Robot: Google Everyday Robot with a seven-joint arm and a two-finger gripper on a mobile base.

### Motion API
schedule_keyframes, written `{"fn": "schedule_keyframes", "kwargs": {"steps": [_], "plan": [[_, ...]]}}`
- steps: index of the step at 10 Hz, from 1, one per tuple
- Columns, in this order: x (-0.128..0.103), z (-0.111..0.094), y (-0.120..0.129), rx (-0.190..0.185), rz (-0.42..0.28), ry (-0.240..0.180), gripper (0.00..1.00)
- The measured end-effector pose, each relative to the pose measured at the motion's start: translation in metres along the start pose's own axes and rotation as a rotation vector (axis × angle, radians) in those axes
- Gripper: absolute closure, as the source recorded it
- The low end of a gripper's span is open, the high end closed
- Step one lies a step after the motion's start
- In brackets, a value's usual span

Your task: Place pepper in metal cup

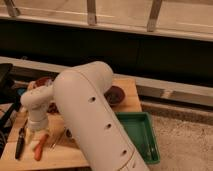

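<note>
The pepper [41, 147] is slim and red-orange. It lies on the wooden table [131, 102] near the front left edge. My gripper [31, 133] hangs from the white wrist just above and left of the pepper's upper end. The metal cup [68, 132] is mostly hidden behind my large white arm [92, 120]. Only a shiny bit of the cup shows, with its thin handle [57, 140] pointing toward the pepper.
A black-handled tool [20, 140] lies left of the pepper. A dark maroon bowl [116, 94] sits at the table's back right. A green tray [143, 134] stands to the right. Dark equipment [6, 82] is at the far left. A reddish object [42, 81] lies behind the wrist.
</note>
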Motion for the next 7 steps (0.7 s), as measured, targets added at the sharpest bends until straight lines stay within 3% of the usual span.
{"fn": "schedule_keyframes", "kwargs": {"steps": [2, 5, 7], "plan": [[0.0005, 0.0026, 0.0031, -0.002, -0.005, 0.011, 0.31], [0.0008, -0.002, 0.0006, 0.0, -0.002, 0.01, 0.59], [-0.0005, 0.0071, 0.0013, 0.0, 0.002, 0.029, 0.8]]}}
